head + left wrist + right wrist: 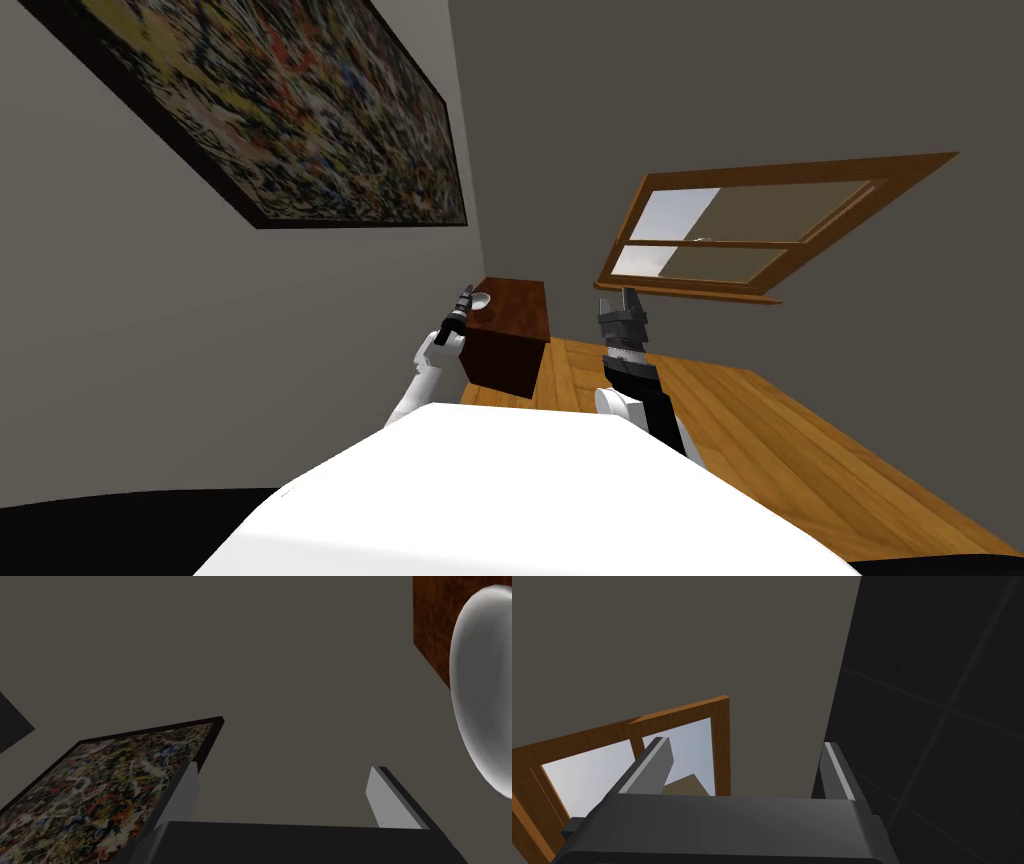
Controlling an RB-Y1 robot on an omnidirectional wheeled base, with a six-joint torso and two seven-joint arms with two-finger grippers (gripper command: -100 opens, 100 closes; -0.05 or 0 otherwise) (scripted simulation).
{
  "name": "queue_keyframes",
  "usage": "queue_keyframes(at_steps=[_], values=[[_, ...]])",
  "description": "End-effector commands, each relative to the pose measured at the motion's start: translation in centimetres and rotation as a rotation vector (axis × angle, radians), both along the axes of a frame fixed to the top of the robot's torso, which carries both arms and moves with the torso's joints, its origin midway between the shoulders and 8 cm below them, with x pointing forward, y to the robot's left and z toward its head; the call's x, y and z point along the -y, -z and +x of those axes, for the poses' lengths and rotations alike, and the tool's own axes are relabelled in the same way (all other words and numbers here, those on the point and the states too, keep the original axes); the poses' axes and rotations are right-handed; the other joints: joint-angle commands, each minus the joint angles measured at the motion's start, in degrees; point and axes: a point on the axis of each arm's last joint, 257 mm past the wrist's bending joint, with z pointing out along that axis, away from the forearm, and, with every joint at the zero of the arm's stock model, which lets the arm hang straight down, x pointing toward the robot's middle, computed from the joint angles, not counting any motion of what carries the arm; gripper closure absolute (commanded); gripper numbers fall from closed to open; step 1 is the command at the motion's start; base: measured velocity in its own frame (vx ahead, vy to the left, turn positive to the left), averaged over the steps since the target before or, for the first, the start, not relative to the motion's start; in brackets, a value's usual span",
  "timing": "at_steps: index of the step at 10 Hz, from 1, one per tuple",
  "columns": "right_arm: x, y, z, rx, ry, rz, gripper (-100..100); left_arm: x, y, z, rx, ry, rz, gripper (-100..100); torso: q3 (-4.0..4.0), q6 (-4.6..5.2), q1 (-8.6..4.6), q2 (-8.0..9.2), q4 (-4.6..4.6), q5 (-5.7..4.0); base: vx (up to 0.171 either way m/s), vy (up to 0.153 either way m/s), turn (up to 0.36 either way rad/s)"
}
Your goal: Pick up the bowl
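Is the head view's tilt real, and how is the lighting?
Head view: the painting and window slant together, so that is the camera's roll and wide lens; light is flat, no glare. Left wrist view: the bowl, beside the open left hand, carries soft grey shading. Right wrist view: the open right hand is evenly, dimly lit.

L forearm (420,375) is showing white w/ a slim dark wrist; R forearm (648,388) is showing black w/ a white rounded joint. L gripper (283,771) & R gripper (747,746) are each carrying two thin light-grey blade fingers (657,766) on a dark box.
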Motion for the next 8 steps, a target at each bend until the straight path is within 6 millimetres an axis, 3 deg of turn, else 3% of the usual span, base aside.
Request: queue_keyframes(at_steps=[1, 8], values=[[0.0, 0.0, 0.0, 0.0, 0.0, 0.0, 0, -0.2, 1.0, 1.6, -0.05, -0.008, -0.009, -100, 0.0, 0.0, 0.0, 0.0, 0.0, 0.0, -0.013, -0.045, 0.09], [0.0, 0.0, 0.0, 0.0, 0.0, 0.0, 0, -1.2, 5.1, 6.4, -0.256, -0.05, -0.041, -100, -0.03, -0.01, -0.03, -0.06, -0.01, -0.01, -0.008, -0.049, 0.07]])
